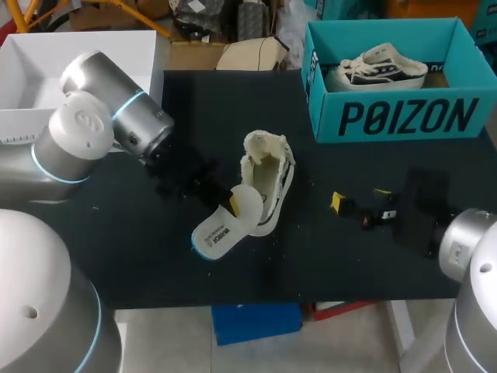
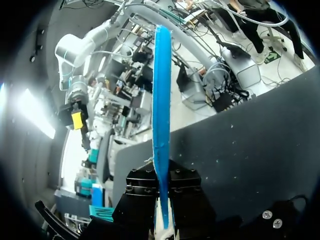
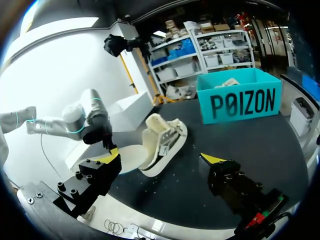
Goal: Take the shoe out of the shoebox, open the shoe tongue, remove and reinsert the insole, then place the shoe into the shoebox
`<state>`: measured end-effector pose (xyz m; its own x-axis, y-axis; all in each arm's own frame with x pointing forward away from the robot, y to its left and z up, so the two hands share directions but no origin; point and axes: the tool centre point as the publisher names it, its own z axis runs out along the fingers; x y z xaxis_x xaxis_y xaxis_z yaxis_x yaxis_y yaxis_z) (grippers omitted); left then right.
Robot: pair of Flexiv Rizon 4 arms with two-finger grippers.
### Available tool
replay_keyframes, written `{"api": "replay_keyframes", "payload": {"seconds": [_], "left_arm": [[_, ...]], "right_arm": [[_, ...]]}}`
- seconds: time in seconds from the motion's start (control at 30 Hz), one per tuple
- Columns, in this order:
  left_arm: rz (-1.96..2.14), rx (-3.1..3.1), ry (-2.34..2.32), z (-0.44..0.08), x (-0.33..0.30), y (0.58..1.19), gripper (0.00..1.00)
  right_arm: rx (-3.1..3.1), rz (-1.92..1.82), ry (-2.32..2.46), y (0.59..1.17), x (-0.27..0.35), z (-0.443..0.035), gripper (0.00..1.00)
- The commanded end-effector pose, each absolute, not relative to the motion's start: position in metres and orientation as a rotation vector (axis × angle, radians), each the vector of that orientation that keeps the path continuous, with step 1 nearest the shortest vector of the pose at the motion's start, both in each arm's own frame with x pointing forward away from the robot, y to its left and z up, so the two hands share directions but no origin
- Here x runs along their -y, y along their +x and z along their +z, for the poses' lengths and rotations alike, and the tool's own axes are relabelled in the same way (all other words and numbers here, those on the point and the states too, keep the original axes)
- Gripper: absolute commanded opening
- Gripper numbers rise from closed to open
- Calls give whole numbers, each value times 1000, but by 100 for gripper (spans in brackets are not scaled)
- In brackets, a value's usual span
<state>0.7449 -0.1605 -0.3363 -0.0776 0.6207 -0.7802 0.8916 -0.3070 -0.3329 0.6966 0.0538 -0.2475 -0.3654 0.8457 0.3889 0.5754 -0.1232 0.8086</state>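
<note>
A cream shoe (image 1: 270, 177) lies on the black table (image 1: 140, 256) near its middle, its opening spread wide. The white insole (image 1: 224, 227) with a blue underside slants from the shoe's heel toward the table's front. My left gripper (image 1: 216, 191) is shut on that insole; in the left wrist view its blue edge (image 2: 162, 100) rises from between the jaws of the left gripper (image 2: 164, 227). My right gripper (image 1: 360, 200) is open to the right of the shoe, holding nothing. Ahead of the right gripper (image 3: 161, 159) lie the shoe (image 3: 165, 137) and the insole (image 3: 127, 156).
The teal shoebox (image 1: 404, 116) stands at the table's back right with another shoe (image 1: 378, 68) inside. A white bin (image 1: 46, 70) sits at the back left, beside my left arm. The shoebox (image 3: 242, 102) lies beyond the shoe in the right wrist view.
</note>
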Motion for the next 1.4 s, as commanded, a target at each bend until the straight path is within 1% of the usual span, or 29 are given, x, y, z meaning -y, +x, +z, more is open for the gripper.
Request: {"api": "replay_keyframes", "payload": {"seconds": [0.03, 0.47, 1.13, 1.17, 1.2, 1.23, 1.27, 1.4], "left_arm": [[-1330, -1649, 1934, -343, 171, 751, 0], [-1301, -1658, 1959, -361, 186, 787, 0], [-1234, -1723, 1964, -374, 211, 834, 0], [-1229, -1740, 1959, -374, 211, 835, 24], [-1225, -1748, 1958, -375, 212, 837, 57], [-1225, -1747, 1960, -375, 212, 837, 98], [-1226, -1748, 1960, -374, 212, 837, 100], [-1229, -1753, 1964, -367, 209, 831, 100]], "right_arm": [[-1872, 1484, 1589, 695, -56, -249, 100], [-1872, 1484, 1589, 695, -56, -249, 100], [-1872, 1484, 1589, 695, -56, -249, 100], [-1872, 1484, 1589, 695, -56, -249, 100], [-1872, 1484, 1589, 695, -56, -249, 100], [-1872, 1484, 1589, 695, -56, -249, 100], [-1872, 1484, 1589, 695, -56, -249, 100], [-1872, 1484, 1589, 695, -56, -249, 100]]}}
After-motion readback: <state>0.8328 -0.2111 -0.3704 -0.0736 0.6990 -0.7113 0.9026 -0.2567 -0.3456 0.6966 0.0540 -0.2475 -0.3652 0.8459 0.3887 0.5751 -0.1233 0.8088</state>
